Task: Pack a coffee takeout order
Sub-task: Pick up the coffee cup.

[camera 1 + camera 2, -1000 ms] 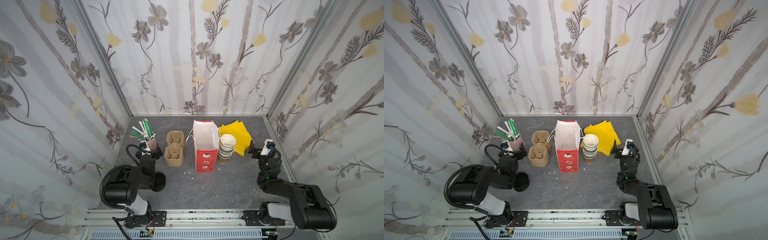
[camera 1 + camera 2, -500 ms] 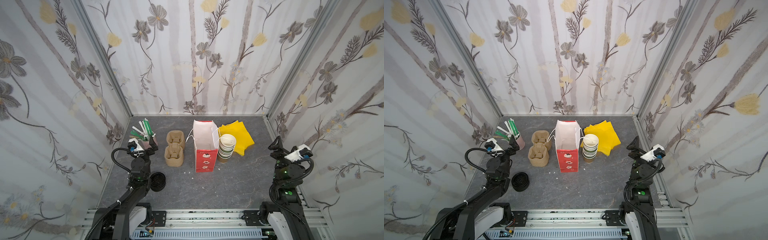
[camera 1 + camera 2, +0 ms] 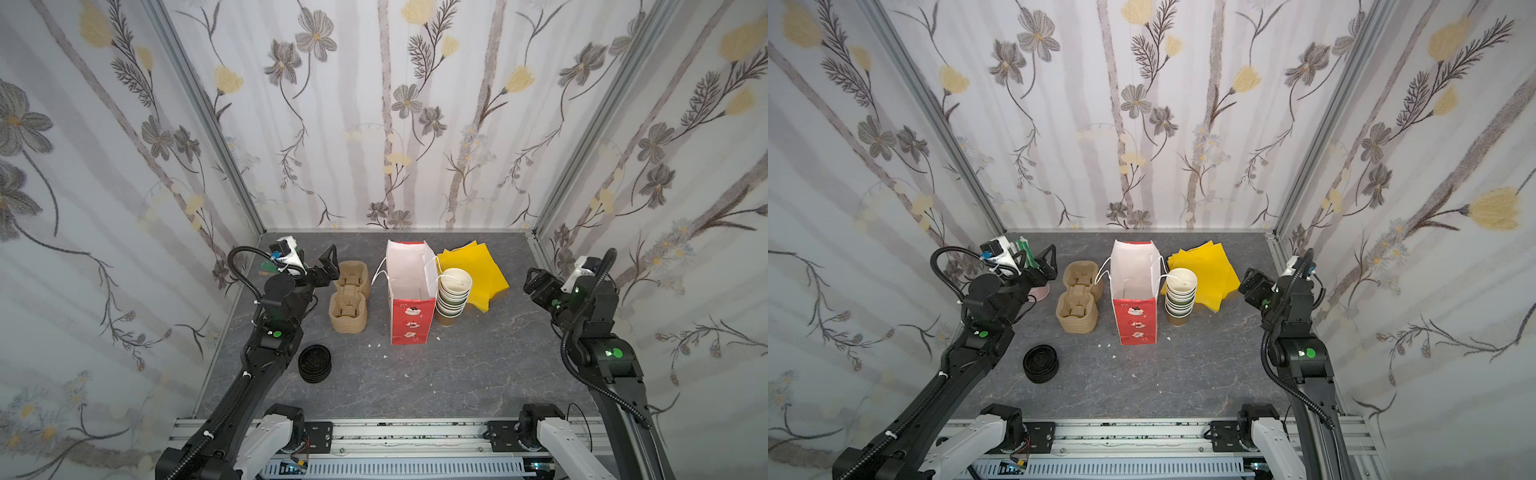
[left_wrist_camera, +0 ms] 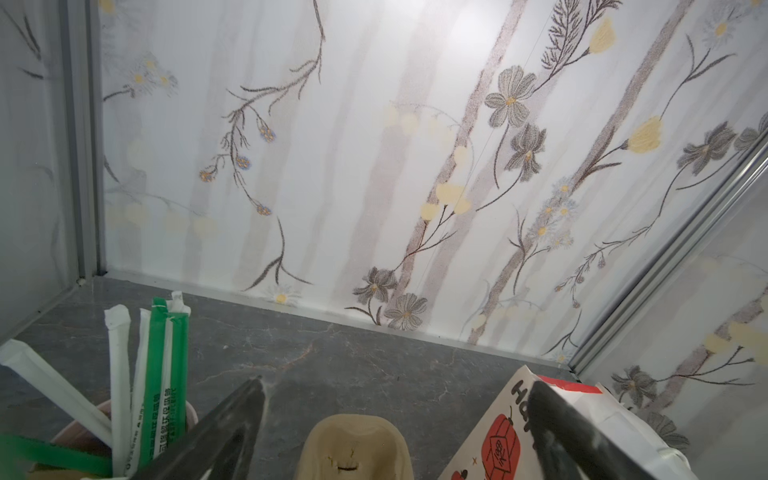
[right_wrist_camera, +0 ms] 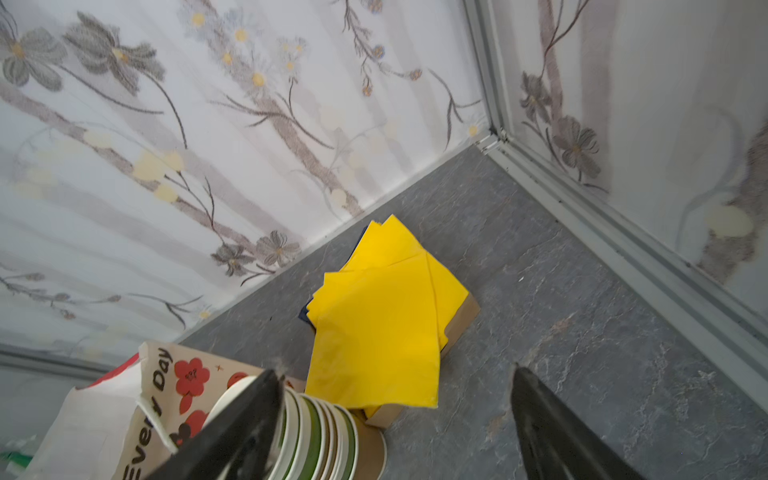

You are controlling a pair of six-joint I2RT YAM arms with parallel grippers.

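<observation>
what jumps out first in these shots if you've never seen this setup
The red paper bag standing open mid-table, white lining showing, catches the eye first. Close beside it, on the right arm's side, stands a stack of paper cups, with bright yellow napkins fanned out behind them. On the bag's other side sit tan pulp cup carriers, with a stack of black lids nearer the front edge.

Tan pulp carriers (image 3: 348,316), in one stack, sit just ahead of my left claw (image 4: 397,384), with green-and-white wrapped straws (image 4: 160,374) standing beside it. The red, white-lined bag (image 3: 409,324) stands open between my claws. Ahead of my right claw (image 5: 395,372) are nested paper cups (image 3: 453,297) just beside the bag, then fanned yellow napkins (image 3: 482,270) lying flat.
</observation>
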